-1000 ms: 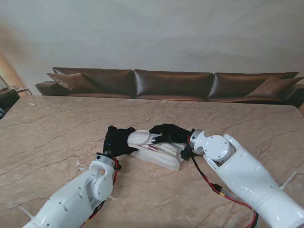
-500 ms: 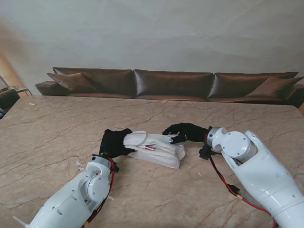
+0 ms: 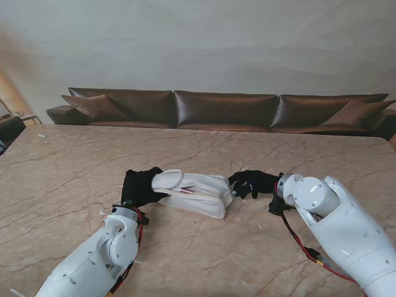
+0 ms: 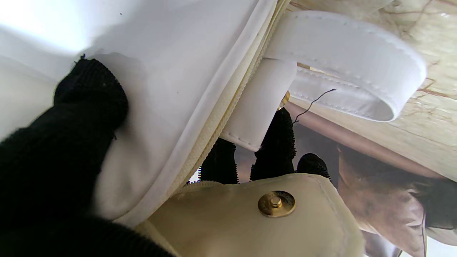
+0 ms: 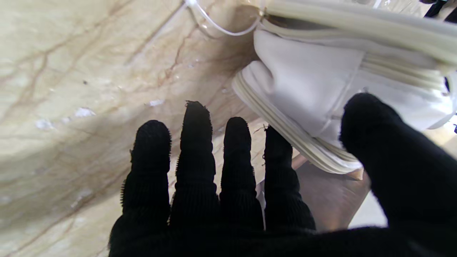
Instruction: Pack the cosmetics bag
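A white cosmetics bag [image 3: 198, 193] lies on the marble table [image 3: 74, 161], its zip partly apart with something pink and red showing at the opening. My left hand [image 3: 140, 186], in a black glove, is shut on the bag's left end; in the left wrist view the fingers [image 4: 275, 146] reach inside past the cream zip and a brass snap [image 4: 276, 203], thumb on the white outer wall [image 4: 200, 71]. My right hand [image 3: 252, 183] hovers just off the bag's right end, fingers [image 5: 192, 167] spread and empty, the bag [image 5: 314, 89] close beside the thumb.
A brown leather sofa [image 3: 226, 109] runs along the table's far edge. A white strap loop [image 4: 357, 64] of the bag hangs over the marble. Red cables trail along both forearms.
My right hand has come off the bag and drawn back to the right, now open. The left hand has pulled the bag a little to the left.
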`<state>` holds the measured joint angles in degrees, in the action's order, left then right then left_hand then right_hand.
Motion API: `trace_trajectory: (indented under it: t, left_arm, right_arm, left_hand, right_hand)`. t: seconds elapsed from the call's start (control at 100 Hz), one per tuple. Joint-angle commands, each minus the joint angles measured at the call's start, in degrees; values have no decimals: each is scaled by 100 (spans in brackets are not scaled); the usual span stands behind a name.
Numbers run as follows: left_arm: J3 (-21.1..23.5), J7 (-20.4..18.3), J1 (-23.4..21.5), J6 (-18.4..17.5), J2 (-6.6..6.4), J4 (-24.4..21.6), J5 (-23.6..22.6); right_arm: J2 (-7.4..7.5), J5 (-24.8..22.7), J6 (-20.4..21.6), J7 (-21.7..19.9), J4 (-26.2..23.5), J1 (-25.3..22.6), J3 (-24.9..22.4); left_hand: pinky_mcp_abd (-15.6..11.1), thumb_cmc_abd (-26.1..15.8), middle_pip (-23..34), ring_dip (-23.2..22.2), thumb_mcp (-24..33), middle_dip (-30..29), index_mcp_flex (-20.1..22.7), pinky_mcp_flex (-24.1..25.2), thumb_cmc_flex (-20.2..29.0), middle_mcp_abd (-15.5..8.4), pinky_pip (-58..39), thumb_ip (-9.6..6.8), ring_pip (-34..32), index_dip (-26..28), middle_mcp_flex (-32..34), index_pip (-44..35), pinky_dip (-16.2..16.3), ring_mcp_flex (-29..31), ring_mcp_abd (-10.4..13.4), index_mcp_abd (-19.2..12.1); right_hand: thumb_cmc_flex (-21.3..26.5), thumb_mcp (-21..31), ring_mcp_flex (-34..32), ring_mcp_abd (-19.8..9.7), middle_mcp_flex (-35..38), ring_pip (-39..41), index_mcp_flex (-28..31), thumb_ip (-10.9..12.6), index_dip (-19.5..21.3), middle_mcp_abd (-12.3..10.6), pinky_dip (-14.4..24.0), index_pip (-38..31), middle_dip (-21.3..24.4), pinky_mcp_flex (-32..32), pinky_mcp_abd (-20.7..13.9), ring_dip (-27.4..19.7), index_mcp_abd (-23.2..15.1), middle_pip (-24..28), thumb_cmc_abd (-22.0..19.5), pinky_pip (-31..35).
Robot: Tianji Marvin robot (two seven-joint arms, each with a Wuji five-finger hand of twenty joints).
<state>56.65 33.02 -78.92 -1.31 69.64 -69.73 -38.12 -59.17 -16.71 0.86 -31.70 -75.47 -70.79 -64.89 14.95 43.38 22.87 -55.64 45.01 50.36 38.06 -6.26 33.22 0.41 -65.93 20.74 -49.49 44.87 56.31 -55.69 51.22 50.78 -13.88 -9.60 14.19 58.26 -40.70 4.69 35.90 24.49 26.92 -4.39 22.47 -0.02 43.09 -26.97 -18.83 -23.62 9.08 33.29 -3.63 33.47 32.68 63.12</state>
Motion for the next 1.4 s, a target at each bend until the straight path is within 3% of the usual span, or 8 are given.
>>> trace_trajectory:
  t: [0.0,0.21,0.48,0.62,0.76,0.84,0.96,1.39]
  left_arm:
    - [71,44,10,53,29,-30,64]
    - [83,154,17,50,70,-16,131]
    - [117,182,-8,48,67,-47,113]
    - [118,205,-6,11,80,-12,151]
    - [149,214,-38,-78,68,-24,137]
    - [173,232,-73,-157,57,-62,101]
    - [198,289,-113,-223,54,-116,59]
    - [333,440,-233,-385,56,-305,6]
  right_arm:
    - [43,10,-36,-99,120,-89,46]
    - [9,113,-22,-26,338,-76,207]
    - [-69,291,56,141,632,72,532]
    - [-170,229,77,599,749,77,643]
    - [-297,46,29,1247,710,-73,516]
    - [-304,-88,6,1349,674,-90,496]
    - [-303,-161,31,1364,702,-32,574]
    - [-465,-216,204,1831,1313,372,1224]
  left_hand:
    - [118,-1425,2969,-109,1456,378,585,22,614,-1100,-211,-587,-199,483,1023,-926,119,195,-89,-355]
    - [126,-1400,2996,-103,1494,343,599,17,604,-1089,-229,-588,-224,490,1030,-926,115,207,-101,-371]
    - [113,-1425,2996,-91,1456,317,594,23,620,-1094,-230,-581,-231,489,1022,-901,104,207,-73,-378]
    - [101,-1420,2998,-86,1447,311,600,23,641,-1086,-231,-580,-234,497,1022,-897,99,205,-75,-367]
    - [103,-1469,3032,-87,1329,346,580,68,711,-1069,-188,-571,-224,563,972,-883,74,140,-83,-394]
    - [97,-1494,3056,-95,1307,374,570,93,723,-1084,-172,-575,-227,612,951,-887,67,116,-75,-425]
    - [97,-1508,3071,-106,1279,395,555,93,721,-1094,-164,-573,-241,659,942,-878,64,114,-66,-436]
    - [70,-1544,3085,-113,1213,429,544,131,750,-1127,-125,-570,-239,785,915,-851,56,90,-39,-478]
  right_hand:
    - [354,60,-50,-49,-67,160,77,-130,147,-62,46,-266,-65,30,-77,93,90,206,240,83]
    - [473,185,99,-86,-279,556,-222,-210,64,-82,35,-88,-318,108,-115,384,275,536,426,78]
    - [564,284,219,-136,-264,1627,-311,-358,-172,-325,87,-156,-1487,77,-181,1215,317,1558,619,245]
    - [617,528,88,-175,-36,2314,-24,-460,64,-481,173,-591,-2137,-110,-127,1768,113,2021,857,675]
    - [583,669,20,-158,44,2218,200,-516,744,-497,185,-1296,-2144,-238,-142,1666,-286,1926,1033,1015]
    - [588,686,196,-163,-161,2074,0,-521,826,-469,160,-1280,-2065,-106,-178,1590,-270,1803,1042,961]
    - [580,684,628,-135,-600,1915,-224,-547,278,-344,143,-462,-1901,217,-167,1544,-31,1697,1079,678]
    - [712,900,1530,-120,-1547,2192,-869,-550,-238,-250,283,-523,-2155,663,-225,1888,-228,1914,1166,349]
